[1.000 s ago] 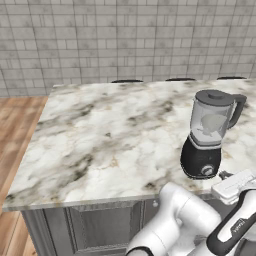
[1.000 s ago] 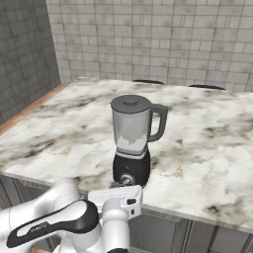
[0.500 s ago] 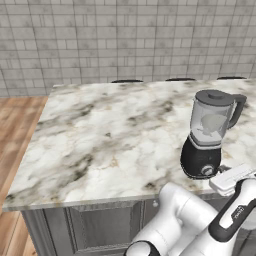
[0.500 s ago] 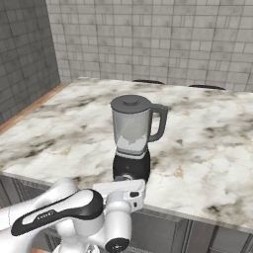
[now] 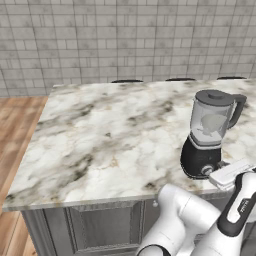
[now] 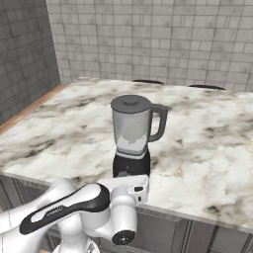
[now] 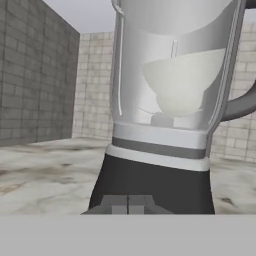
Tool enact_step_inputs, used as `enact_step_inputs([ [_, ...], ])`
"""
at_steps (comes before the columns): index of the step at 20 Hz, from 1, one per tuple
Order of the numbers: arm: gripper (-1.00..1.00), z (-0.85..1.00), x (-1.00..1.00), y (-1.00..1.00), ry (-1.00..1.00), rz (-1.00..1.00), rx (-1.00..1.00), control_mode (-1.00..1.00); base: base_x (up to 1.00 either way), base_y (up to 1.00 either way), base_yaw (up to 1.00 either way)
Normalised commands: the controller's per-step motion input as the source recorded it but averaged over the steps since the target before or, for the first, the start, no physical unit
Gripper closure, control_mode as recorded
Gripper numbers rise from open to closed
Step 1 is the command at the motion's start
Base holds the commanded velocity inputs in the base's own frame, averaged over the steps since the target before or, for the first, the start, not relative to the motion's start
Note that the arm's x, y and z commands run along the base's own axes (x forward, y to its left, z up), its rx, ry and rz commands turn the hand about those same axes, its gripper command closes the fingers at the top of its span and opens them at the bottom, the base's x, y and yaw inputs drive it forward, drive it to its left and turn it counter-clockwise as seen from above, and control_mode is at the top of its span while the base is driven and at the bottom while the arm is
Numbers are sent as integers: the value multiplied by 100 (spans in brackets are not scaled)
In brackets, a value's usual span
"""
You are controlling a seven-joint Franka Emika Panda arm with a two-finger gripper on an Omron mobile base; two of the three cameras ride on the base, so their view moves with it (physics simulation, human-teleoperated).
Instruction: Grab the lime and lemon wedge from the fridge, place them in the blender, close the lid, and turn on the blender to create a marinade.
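Marble counter (image 5: 100,145) bears blender (image 5: 207,135); tiled wall (image 5: 125,40) behind.

The 2 base views look forward and down over the counter (image 5: 100,145) from behind, left and right. Both share the blender (image 5: 209,135), right of centre in the left view, centre in the right. The hand view sits low, very close, facing its base.

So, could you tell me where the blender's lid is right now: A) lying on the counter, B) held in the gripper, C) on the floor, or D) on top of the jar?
D: the dark lid sits on the jar of the blender on the counter.
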Motion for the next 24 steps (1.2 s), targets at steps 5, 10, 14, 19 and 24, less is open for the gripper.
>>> enact_step_inputs([
  [5, 100, -6, 7, 0, 0, 0, 0, -100, 0, 0, 0],
  [10, 100, -13, 5, 7, 0, 0, 0, -100, 0, 0, 0],
  [14, 100, -4, 6, 23, 0, -1, 0, -100, 0, 0, 0],
  [19, 100, -1, 13, 25, 0, 0, 0, -100, 0, 0, 0],
  [24, 100, 0, 26, 4, 0, 0, 0, -100, 0, 0, 0],
])
